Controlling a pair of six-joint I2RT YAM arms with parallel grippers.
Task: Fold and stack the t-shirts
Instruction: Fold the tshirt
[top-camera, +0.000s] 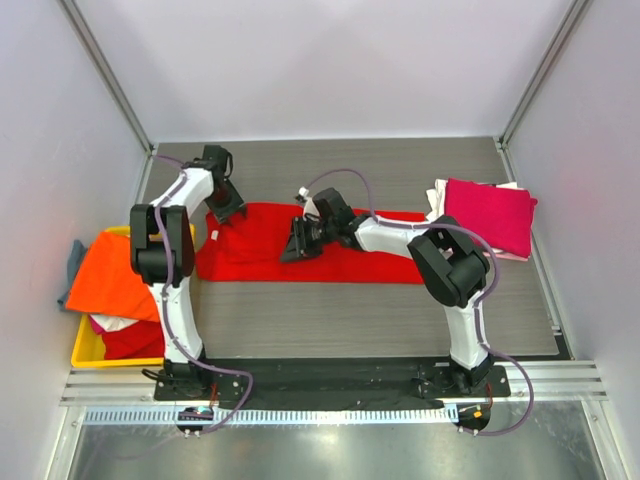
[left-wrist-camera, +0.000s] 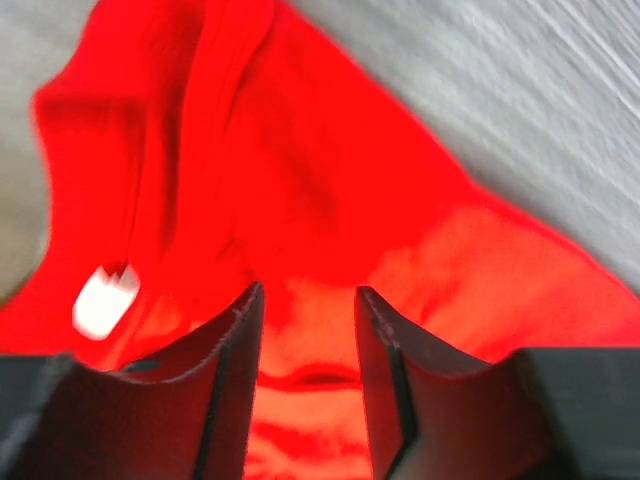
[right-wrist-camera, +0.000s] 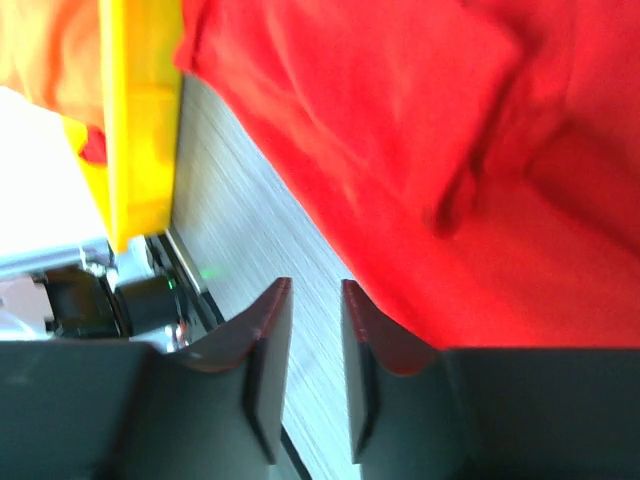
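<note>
A bright red t-shirt (top-camera: 260, 255) lies spread in a wide band across the middle of the table. My left gripper (top-camera: 228, 208) is at its far left corner. In the left wrist view that gripper (left-wrist-camera: 310, 292) stands open just above the red cloth (left-wrist-camera: 300, 150), with wrinkled fabric showing in the gap and a white label (left-wrist-camera: 105, 300) to the left. My right gripper (top-camera: 296, 245) hovers over the shirt's middle. Seen from the right wrist, it (right-wrist-camera: 315, 285) is open a little with only bare table between the fingers, and the red shirt (right-wrist-camera: 400, 130) lies beside them.
A folded magenta t-shirt (top-camera: 490, 215) rests on a white one (top-camera: 437, 192) at the table's right. At the left, a yellow crate (top-camera: 85, 355) holds an orange shirt (top-camera: 115, 275) and a red one (top-camera: 130, 340). The crate wall (right-wrist-camera: 140, 120) also shows in the right wrist view.
</note>
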